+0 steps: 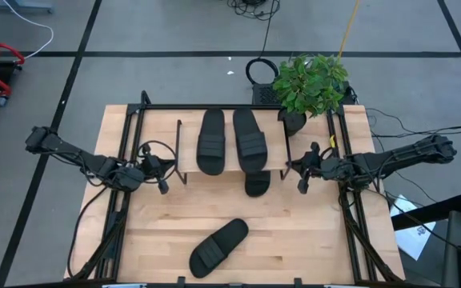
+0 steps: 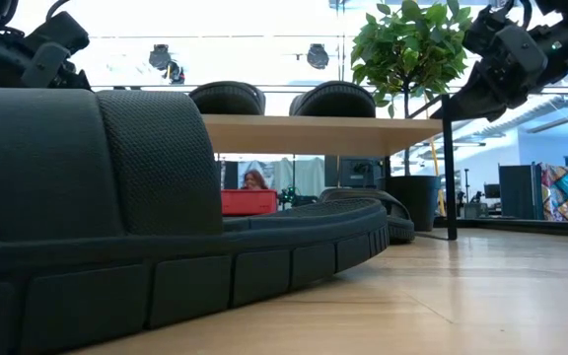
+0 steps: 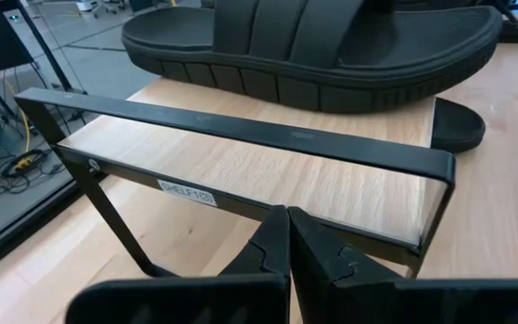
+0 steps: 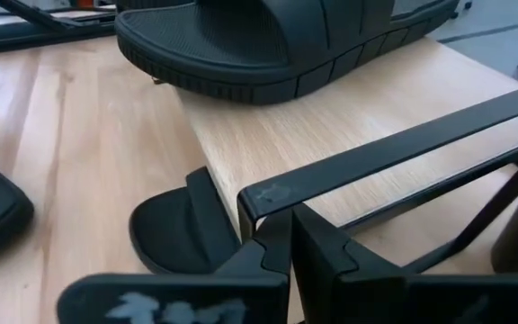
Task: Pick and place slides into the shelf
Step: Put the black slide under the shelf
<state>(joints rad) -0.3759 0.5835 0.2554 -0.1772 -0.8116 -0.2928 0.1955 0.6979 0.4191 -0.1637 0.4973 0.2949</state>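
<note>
Two black slides [image 1: 211, 142] [image 1: 250, 140] lie side by side, soles down, on the plank top of the shelf [image 1: 186, 152]. A third slide [image 1: 257, 184] lies on the table under the shelf, one end poking out toward the near edge. The fourth slide [image 1: 218, 248] lies slantwise on the table near its near edge and fills the low view [image 2: 116, 217]. My left gripper [image 1: 163, 184] hovers shut by the shelf's left end [image 3: 241, 162]. My right gripper [image 1: 301, 182] hovers shut by the shelf's right near corner [image 4: 268, 193].
A potted green plant [image 1: 310, 84] stands at the table's far right corner, right beside the shelf. Black metal frame rails [image 1: 122, 200] [image 1: 350, 208] run along the table's left and right sides. Bare tabletop [image 1: 310, 240] lies around the fourth slide between the shelf and the near edge.
</note>
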